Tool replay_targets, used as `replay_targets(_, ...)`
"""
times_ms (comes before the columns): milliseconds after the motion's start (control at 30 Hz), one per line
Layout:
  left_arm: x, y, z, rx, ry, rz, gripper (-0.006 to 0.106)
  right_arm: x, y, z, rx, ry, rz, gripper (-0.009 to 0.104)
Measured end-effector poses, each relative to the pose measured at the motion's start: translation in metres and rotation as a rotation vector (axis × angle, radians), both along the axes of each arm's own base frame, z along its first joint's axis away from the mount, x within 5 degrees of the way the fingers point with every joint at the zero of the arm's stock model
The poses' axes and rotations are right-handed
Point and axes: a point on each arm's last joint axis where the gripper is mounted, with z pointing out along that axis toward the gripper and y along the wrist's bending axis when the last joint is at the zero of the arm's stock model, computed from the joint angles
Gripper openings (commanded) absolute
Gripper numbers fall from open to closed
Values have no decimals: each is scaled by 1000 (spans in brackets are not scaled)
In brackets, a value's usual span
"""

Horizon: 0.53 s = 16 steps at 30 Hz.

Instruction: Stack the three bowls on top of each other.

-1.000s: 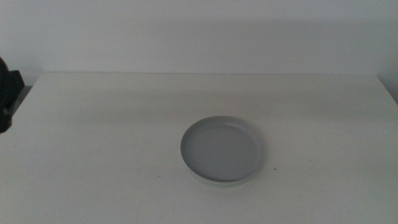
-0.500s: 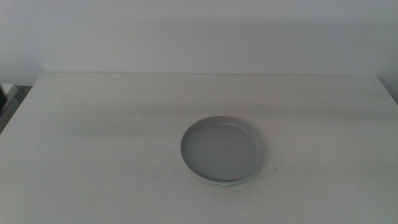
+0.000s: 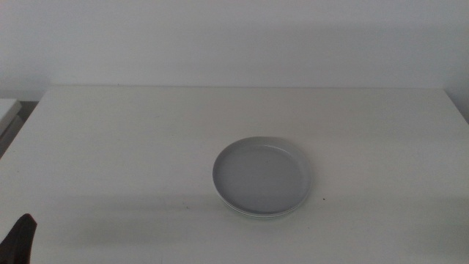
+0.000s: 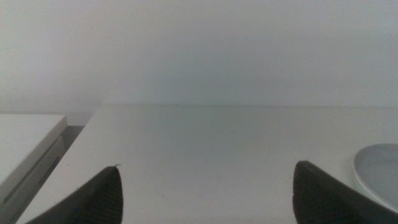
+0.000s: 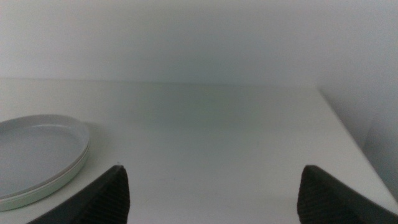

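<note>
Already the three bowls sit nested as one low stack (image 3: 261,177) a little right of the middle of the pale surface (image 3: 132,147), the light grey bowl (image 3: 259,174) on top. Under its near rim thin paler edges show, with a faintly green edge (image 5: 59,177) visible in the right wrist view; how many rims lie beneath cannot be counted with certainty. Judged from this, the stacking looks finished.

Left of the stack and well apart from it, the left hand (image 4: 205,196) waits with its jaws spread wide and nothing between them; only a dark tip shows at the near left corner of the middle view. Right of the stack, the right hand (image 5: 211,193) is likewise released and empty, out of the middle view.

Such bowls look rigid, smooth and fairly light, probably hard and prone to chip or slide on the slick top. Should any adjustment be needed, the low upright rim is the only real purchase: one jaw inside, one outside, lifted level so the nested pieces do not skate apart.
</note>
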Motion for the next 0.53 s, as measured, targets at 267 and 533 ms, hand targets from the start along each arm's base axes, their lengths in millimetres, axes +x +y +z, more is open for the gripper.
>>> replay_targets(267, 0, 0, -2, 0, 8, -1, 94, 0, 0, -6, 25, -10, -4, 91)
replay_targets(533, 0, 0, -1, 0, -6, 3, 94, 0, 0, -5, 25, -16, -6, 91)
